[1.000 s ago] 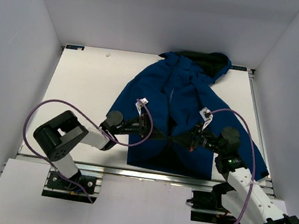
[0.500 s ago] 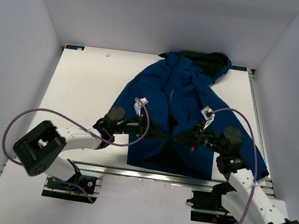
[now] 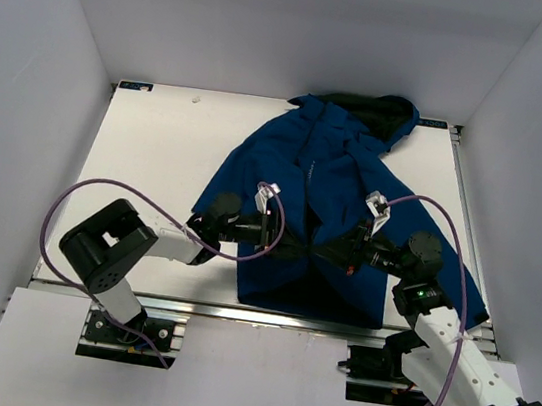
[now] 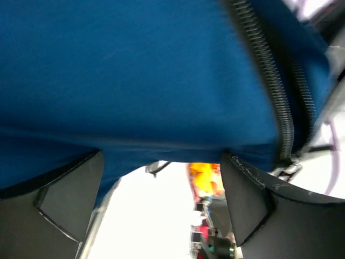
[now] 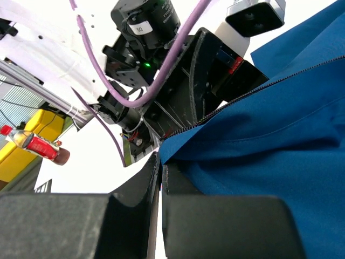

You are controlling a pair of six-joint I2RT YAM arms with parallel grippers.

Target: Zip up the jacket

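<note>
The royal-blue jacket (image 3: 326, 170) lies spread on the white table (image 3: 156, 157), hood at the far edge, with its front still parted near the hem. My left gripper (image 3: 293, 251) is open at the left front edge, well above the table. In the left wrist view the jacket (image 4: 135, 70) and its dark zipper (image 4: 272, 91) hang just beyond the spread fingers (image 4: 245, 199), with nothing pinched. My right gripper (image 3: 332, 256) faces it from the right. It is shut on the jacket (image 5: 280, 140) at the corner of the right front edge, beside the zipper teeth (image 5: 259, 89).
White walls close the table on three sides. A metal rail (image 3: 236, 311) runs along the near edge. Purple cables (image 3: 80, 198) loop over both arms. The left arm's wrist (image 5: 161, 65) fills the right wrist view close ahead.
My left gripper has opened, let go of the jacket's left edge and moved lower. The right gripper has stayed shut on its edge.
</note>
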